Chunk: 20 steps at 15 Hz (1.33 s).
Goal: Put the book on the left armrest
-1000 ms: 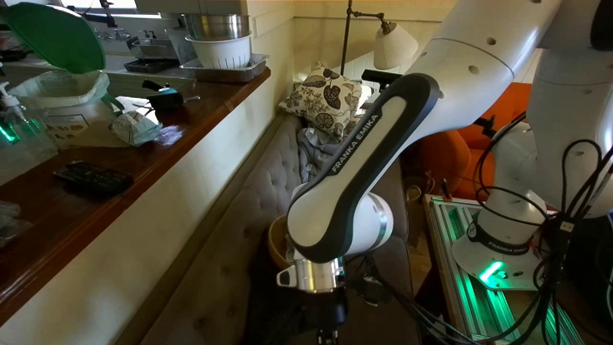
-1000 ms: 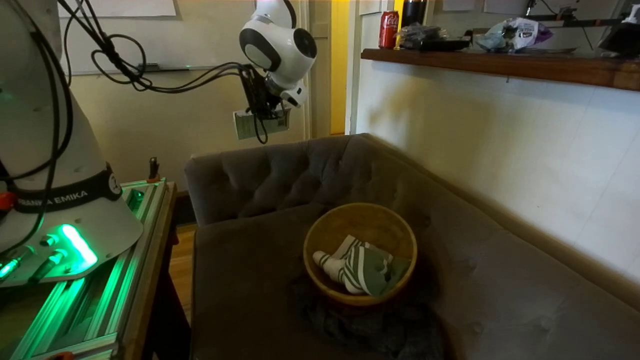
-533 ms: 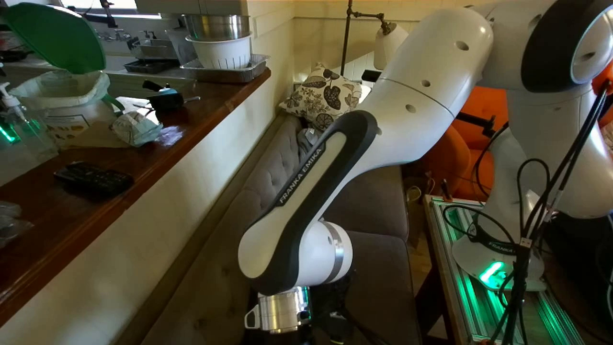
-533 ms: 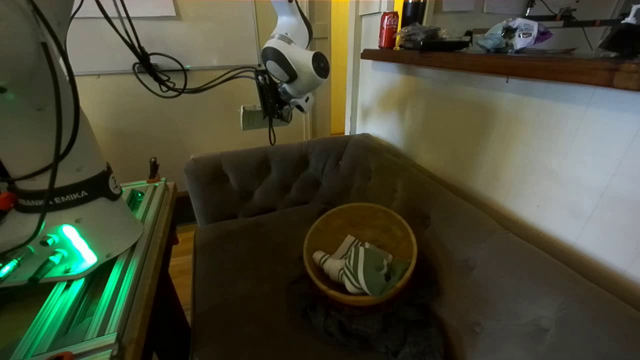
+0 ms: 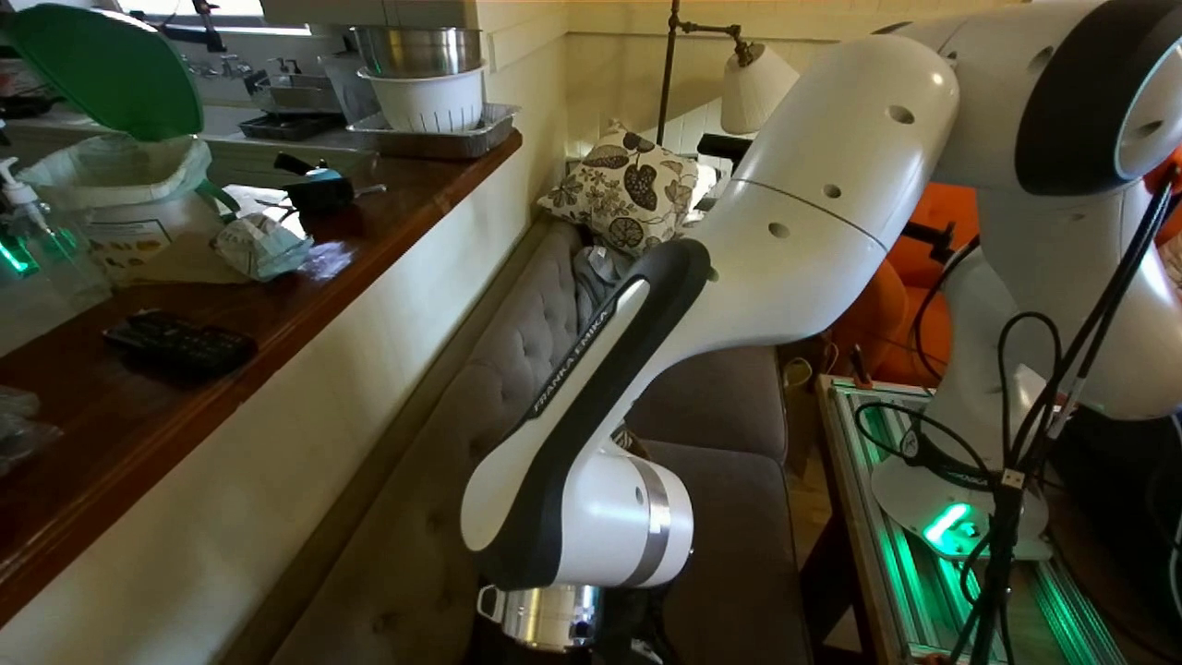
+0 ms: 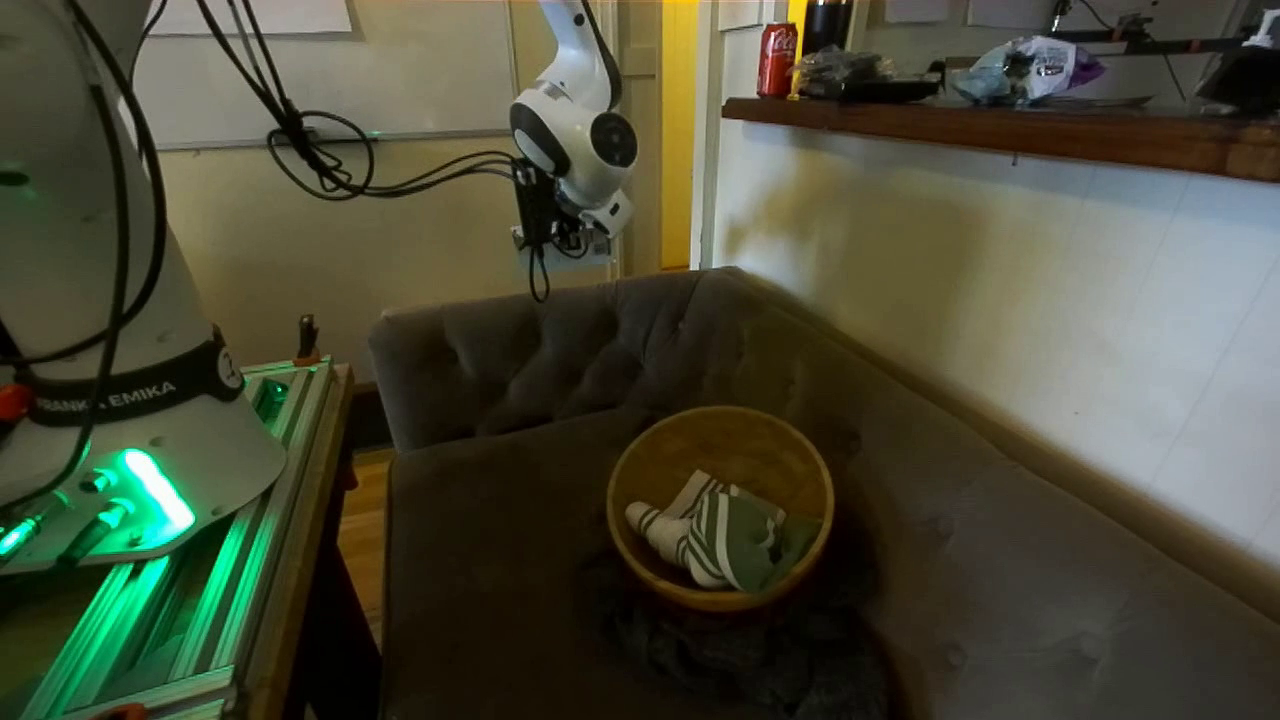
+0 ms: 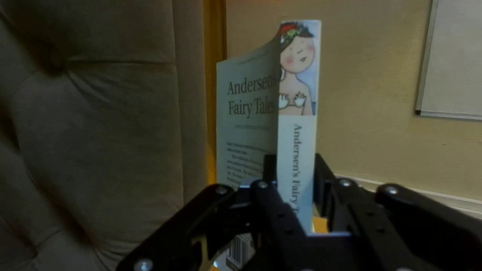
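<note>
Claw (image 7: pixel 296 169) closed to approx. spine width, gripping the book (image 7: pixel 263 124) firmly across its spine. Pale grey-grn cvr, title "Andersen's Fairy Tales" on spine & back, drawn dark-haired girl at spine top, barcode low on back. In an exterior view it's mid-air, higher than the armrest (image 6: pixel 540 360), apart from it.

Stretches as a grey tufted bench (image 6: pixel 480 560); carries a brown bowl (image 6: pixel 750 440), dark cloth (image 6: pixel 750 665) around its near side and, well apart from it, grey cloth (image 5: pixel 598 275) below a floral cushion (image 5: pixel 637 189).
</note>
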{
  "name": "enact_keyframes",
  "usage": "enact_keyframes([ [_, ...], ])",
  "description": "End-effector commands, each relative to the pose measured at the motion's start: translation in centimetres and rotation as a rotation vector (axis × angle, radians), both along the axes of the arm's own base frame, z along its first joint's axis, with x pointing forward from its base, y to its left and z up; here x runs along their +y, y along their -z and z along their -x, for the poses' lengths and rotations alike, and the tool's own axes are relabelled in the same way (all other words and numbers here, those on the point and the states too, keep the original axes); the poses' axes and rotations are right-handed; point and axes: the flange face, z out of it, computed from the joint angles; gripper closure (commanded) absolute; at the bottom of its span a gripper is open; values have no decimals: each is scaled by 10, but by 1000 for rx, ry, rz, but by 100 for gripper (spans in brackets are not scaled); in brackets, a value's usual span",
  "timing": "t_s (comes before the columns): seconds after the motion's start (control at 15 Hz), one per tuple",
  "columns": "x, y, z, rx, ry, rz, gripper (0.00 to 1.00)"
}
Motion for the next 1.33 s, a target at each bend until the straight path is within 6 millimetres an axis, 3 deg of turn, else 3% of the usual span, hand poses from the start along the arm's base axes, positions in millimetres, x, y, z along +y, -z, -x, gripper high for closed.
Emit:
enact_keyframes([
  [0.0, 21, 14, 0, 43, -34, 0, 94],
  [0.27, 40, 25, 1, 88, -152, -31, 94],
  [0.6, 48, 46, -9, 170, -267, -55, 94],
  [0.93, 46, 68, -26, 149, -251, 26, 94],
  [1.27, 39, 77, -41, 68, -225, 107, 94],
])
